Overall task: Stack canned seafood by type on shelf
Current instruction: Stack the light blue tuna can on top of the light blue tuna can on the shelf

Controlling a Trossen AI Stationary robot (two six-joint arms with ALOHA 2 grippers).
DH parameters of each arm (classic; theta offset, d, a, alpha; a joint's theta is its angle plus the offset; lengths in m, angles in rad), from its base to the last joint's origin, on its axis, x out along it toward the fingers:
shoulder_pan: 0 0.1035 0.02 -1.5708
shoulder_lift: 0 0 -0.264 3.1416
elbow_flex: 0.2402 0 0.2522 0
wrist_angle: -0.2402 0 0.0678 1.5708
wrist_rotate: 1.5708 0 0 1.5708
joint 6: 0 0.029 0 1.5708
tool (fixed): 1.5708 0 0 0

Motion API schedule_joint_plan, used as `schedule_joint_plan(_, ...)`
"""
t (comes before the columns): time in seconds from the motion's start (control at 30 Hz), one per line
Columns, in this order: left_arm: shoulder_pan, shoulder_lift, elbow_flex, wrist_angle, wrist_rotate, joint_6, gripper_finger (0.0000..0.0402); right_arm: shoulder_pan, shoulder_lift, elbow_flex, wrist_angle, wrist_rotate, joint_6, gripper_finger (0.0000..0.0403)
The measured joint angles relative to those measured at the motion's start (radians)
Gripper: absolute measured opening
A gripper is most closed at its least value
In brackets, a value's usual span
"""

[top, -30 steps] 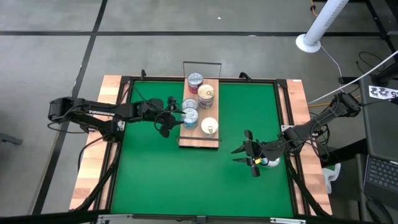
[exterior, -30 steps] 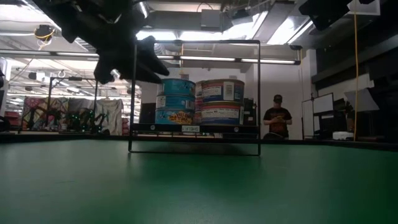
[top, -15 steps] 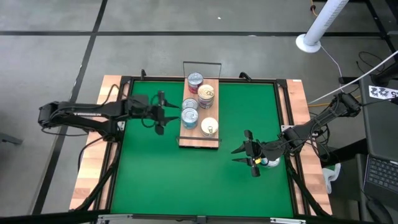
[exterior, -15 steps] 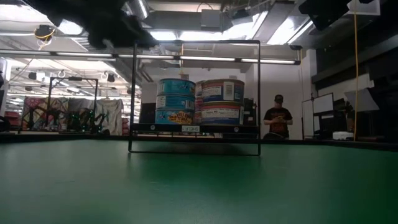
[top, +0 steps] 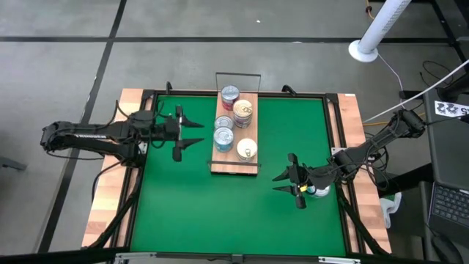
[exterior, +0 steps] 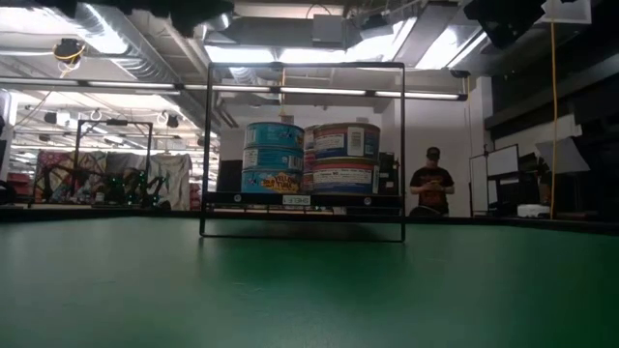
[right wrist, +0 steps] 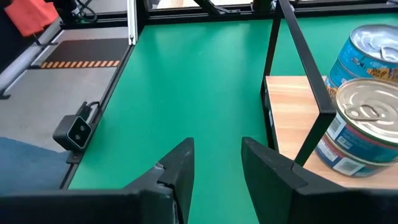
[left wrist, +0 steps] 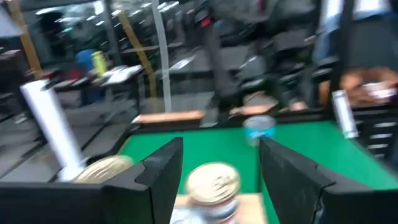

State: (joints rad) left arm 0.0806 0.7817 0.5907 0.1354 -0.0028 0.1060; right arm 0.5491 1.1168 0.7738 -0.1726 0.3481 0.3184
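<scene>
The shelf lies on the green mat with canned seafood stacked on it. From above I see a red-and-silver tin, a cream-gold one, a blue-labelled silver one and a cream one. From table height these show as a stack of three beside a stack of two. My left gripper is open, left of the shelf and clear of the tins. My right gripper is open over the mat, right of the shelf's near end. One more tin stands under the right arm.
Thin wire rails rise at the shelf's short ends. Bare green mat lies in front of the shelf and to both sides. A white post stands beyond the far right corner. A person stands in the room behind.
My left gripper has drawn back from the blue-labelled tin stack toward the table's left edge and risen out of the low view. Its wrist has rolled, and its fingers have stayed open. The tins have kept their places. My right arm has kept still.
</scene>
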Motion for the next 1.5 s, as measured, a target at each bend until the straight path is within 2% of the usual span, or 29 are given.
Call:
schedule_joint_plan(0.17,-0.108,0.03,0.0,0.092,0.005,-0.004,0.0205,0.0,0.0,0.0,0.002,0.0,0.018,0.0144)
schedule_joint_plan(0.4,-0.238,0.144,0.0,0.255,-0.011,-0.003,0.0205,0.0,0.0,0.0,-0.012,-0.006,0.018,0.0217)
schedule_joint_plan(0.47,-0.262,0.188,0.0,0.311,-0.023,-0.003,0.0205,0.0,0.0,0.0,-0.026,-0.061,0.018,0.0231)
schedule_joint_plan(0.57,-0.293,0.251,0.0,0.388,-0.039,-0.002,0.0205,0.001,0.0,0.0,-0.07,-0.211,0.019,0.0242)
schedule_joint_plan(0.7,-0.332,0.335,0.0,0.469,-0.048,0.013,0.0205,0.002,0.0,0.0,-0.181,-0.376,0.066,0.0241)
schedule_joint_plan(0.93,-0.392,0.45,0.0,0.62,-0.108,0.102,0.0205,0.002,0.0,0.0,-0.42,-0.537,0.275,0.0224)
schedule_joint_plan(1.13,-0.406,0.476,0.034,0.632,-0.131,0.102,0.0205,0.002,0.0,0.0,-0.537,-0.662,0.464,0.0214)
schedule_joint_plan(1.23,-0.409,0.485,0.044,0.632,-0.132,0.113,0.0205,0.017,0.0,0.0,-0.583,-0.686,0.548,0.021)
schedule_joint_plan(1.5,-0.41,0.485,0.046,0.607,-0.132,0.106,0.0205,0.169,0.0,0.0,-0.724,-0.646,0.697,0.0199)
